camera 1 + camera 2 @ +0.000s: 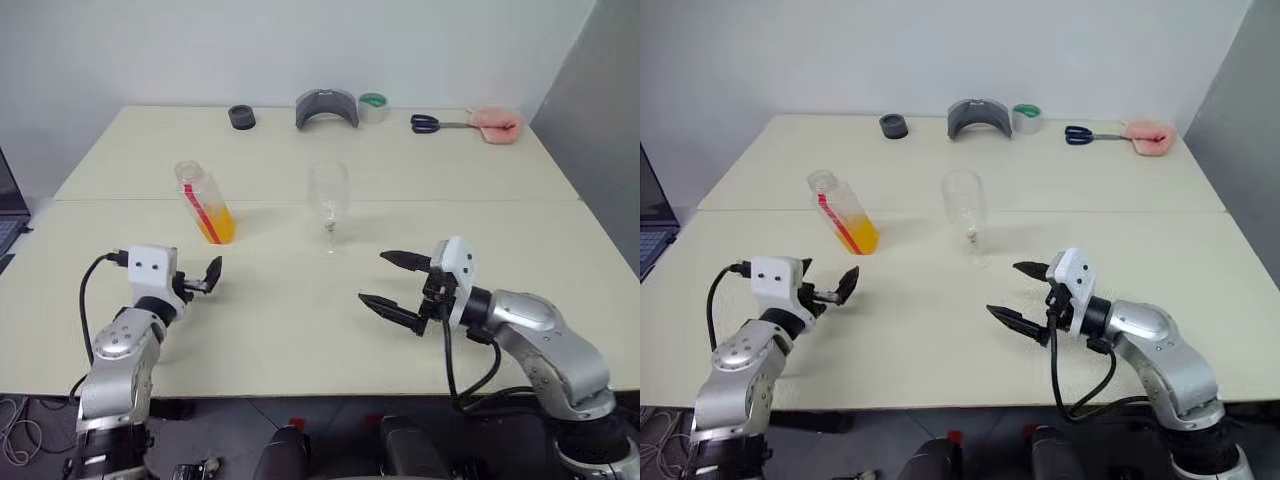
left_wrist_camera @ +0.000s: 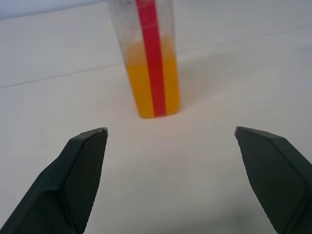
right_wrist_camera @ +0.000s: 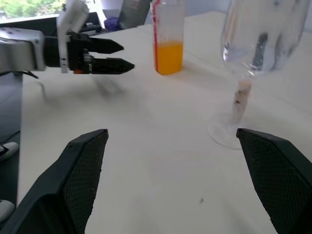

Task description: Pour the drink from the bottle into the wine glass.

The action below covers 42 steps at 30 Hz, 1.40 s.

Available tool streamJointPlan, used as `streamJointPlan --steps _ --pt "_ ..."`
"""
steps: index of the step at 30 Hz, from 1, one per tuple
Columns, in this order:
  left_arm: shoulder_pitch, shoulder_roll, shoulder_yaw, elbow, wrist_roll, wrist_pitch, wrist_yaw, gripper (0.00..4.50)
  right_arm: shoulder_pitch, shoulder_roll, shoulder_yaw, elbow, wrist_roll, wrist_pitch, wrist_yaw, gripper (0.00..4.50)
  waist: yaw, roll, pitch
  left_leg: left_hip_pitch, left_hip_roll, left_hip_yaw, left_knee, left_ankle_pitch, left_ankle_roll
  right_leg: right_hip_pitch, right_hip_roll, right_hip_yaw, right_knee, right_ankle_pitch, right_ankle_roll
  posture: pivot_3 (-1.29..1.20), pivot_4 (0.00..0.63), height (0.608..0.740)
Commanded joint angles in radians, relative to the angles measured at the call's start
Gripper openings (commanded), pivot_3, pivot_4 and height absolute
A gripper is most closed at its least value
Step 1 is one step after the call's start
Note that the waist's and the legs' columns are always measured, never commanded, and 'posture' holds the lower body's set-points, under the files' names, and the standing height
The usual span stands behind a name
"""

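Observation:
The bottle (image 1: 204, 202) stands on the table left of centre, clear with a red label strip, and the orange drink (image 1: 219, 227) fills its lower part. To its right stands the empty wine glass (image 1: 328, 196), upright. My left gripper (image 1: 208, 277) is open, level and a short way in front of the bottle, which sits between its fingers in the left wrist view (image 2: 151, 63). My right gripper (image 1: 372, 276) is open too, in front of the glass and a little to its right, holding nothing. The right wrist view shows the glass (image 3: 253, 44), the bottle (image 3: 168, 34) and the left gripper (image 3: 122, 56).
Along the table's far edge lie a black ring (image 1: 241, 117), a grey curved piece (image 1: 326, 107), a tape roll (image 1: 373, 107), scissors (image 1: 435, 124) and a pink object (image 1: 497, 125). A laptop (image 1: 8, 210) stands off the left edge.

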Motion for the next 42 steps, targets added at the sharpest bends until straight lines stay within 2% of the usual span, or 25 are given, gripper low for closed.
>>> streamJointPlan --steps 1,23,35,39,42 --pt "-0.06 0.017 0.017 0.042 0.007 -0.036 0.002 4.5 -0.002 -0.025 -0.015 -0.065 0.046 0.034 -0.007 4.48 0.003 0.0 0.0 0.001 0.0 0.0 0.0 0.0 0.0 0.001 0.0 0.0 -0.001 0.0 0.0 0.0 0.15 0.74" --pt "-0.337 0.07 -0.039 0.294 0.03 -0.061 -0.096 4.5 -0.062 -0.045 0.03 -0.093 0.046 0.045 -0.042 4.48 0.009 0.0 0.0 0.001 -0.001 0.0 0.0 0.0 0.0 0.002 -0.001 0.0 -0.001 0.0 0.0 0.0 0.15 0.74" --pt "-0.496 0.072 -0.058 0.512 0.044 -0.147 -0.147 4.5 -0.072 -0.051 0.025 -0.103 0.063 0.05 -0.048 4.48 0.01 -0.001 0.0 0.001 -0.001 -0.001 0.001 0.0 0.0 0.002 -0.001 -0.001 -0.001 0.0 0.0 0.0 0.15 0.74" --pt "-0.529 0.067 -0.06 0.586 0.047 -0.177 -0.152 3.65 -0.075 -0.046 0.024 -0.098 0.064 0.044 -0.052 4.5 0.009 -0.001 0.0 0.001 -0.001 0.0 0.0 0.0 0.0 0.002 -0.001 -0.001 -0.001 0.0 0.0 0.0 0.15 0.74" --pt "-0.542 0.062 -0.059 0.62 0.044 -0.186 -0.161 2.69 -0.076 -0.036 0.024 -0.092 0.059 0.036 -0.063 4.5 0.009 -0.001 0.0 0.001 -0.001 0.0 0.0 0.0 0.0 0.002 -0.001 -0.001 -0.001 0.0 0.0 0.0 0.15 0.74"
